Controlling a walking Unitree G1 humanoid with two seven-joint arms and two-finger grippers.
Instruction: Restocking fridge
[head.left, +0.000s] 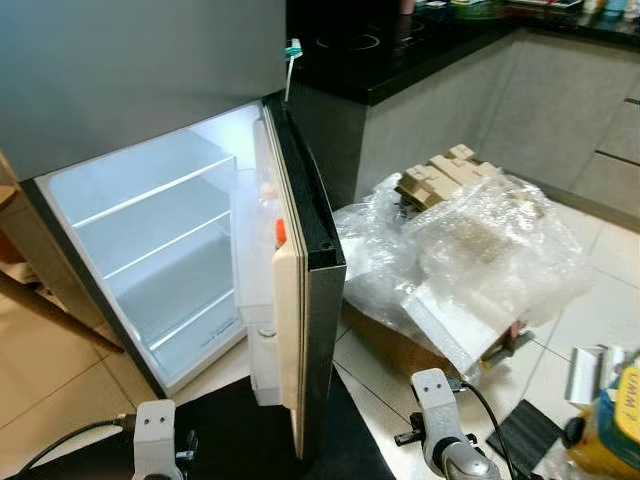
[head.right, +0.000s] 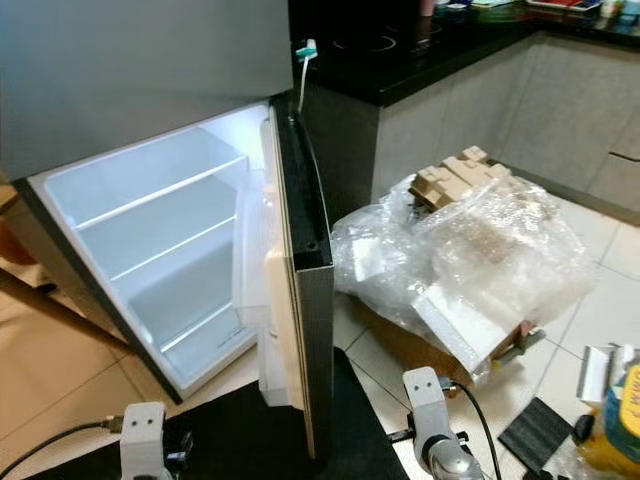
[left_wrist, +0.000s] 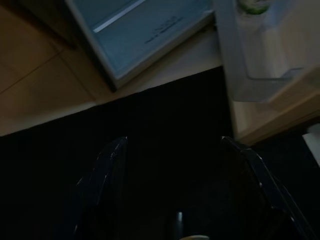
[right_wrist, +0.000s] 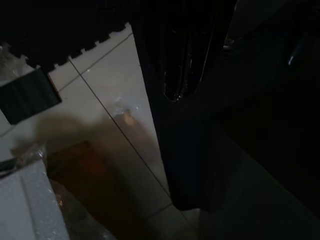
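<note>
The fridge (head.left: 150, 230) stands open, with a lit white inside and bare glass shelves. Its door (head.left: 305, 300) swings out toward me, edge on. The door's bins hold an orange-capped item (head.left: 281, 232) and, at the bottom, a green-capped bottle (left_wrist: 252, 5). My left gripper (left_wrist: 174, 140) hangs open and holds nothing, low over the black mat (left_wrist: 165, 115) in front of the fridge. My right gripper (right_wrist: 190, 100) is a dark shape over pale tiles to the right of the door. A bulky yellow-and-blue object (head.left: 615, 420) and a flat-sided silver piece (head.left: 590, 375) sit on the floor at far right.
A cardboard box under crumpled clear plastic (head.left: 470, 260) lies on the tiles right of the door, moulded cardboard packing on top. Behind it a black countertop (head.left: 400, 50) tops grey cabinets. A small dark pad (head.left: 525, 432) lies near the right arm (head.left: 440, 425).
</note>
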